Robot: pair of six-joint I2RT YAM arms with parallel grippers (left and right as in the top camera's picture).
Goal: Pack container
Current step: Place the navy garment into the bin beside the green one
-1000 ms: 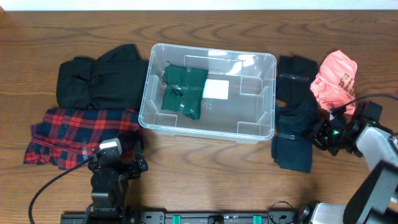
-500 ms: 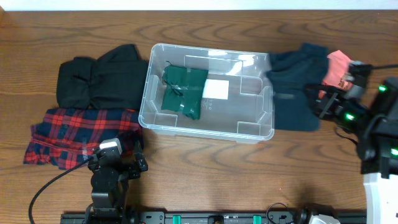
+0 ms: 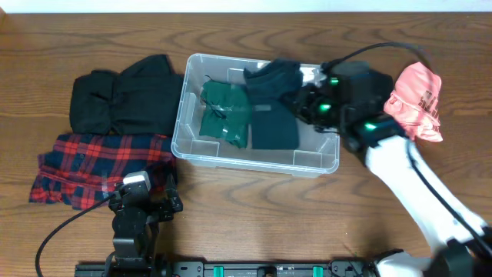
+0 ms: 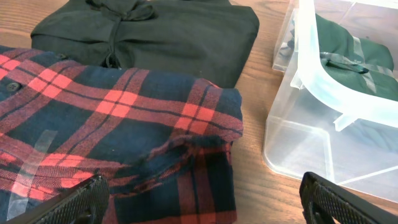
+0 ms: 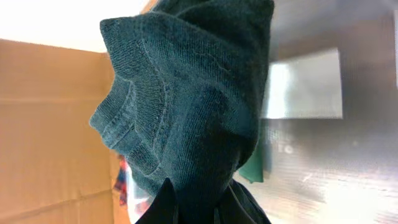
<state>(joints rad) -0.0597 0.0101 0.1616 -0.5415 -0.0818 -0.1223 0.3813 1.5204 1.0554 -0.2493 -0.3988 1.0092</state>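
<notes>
Clear container (image 3: 231, 159) sits upright, long axis left-right.

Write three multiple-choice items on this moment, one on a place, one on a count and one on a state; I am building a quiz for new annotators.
1. Where does the pink garment lie relative to the container?
A. Inside it.
B. Under it.
C. On the table to its right.

2. How many garments lie on the table left of the container?
A. One.
B. Two.
C. Four.

3. What state is the right gripper in?
A. Shut on the dark blue garment.
B. Open and empty.
C. Resting on the table.

Answers:
1 C: it lies on wood beyond the container's right wall.
2 B: only the black garment and the red plaid shirt lie there.
3 A: the right wrist view shows the cloth pinched between its fingers.
</notes>
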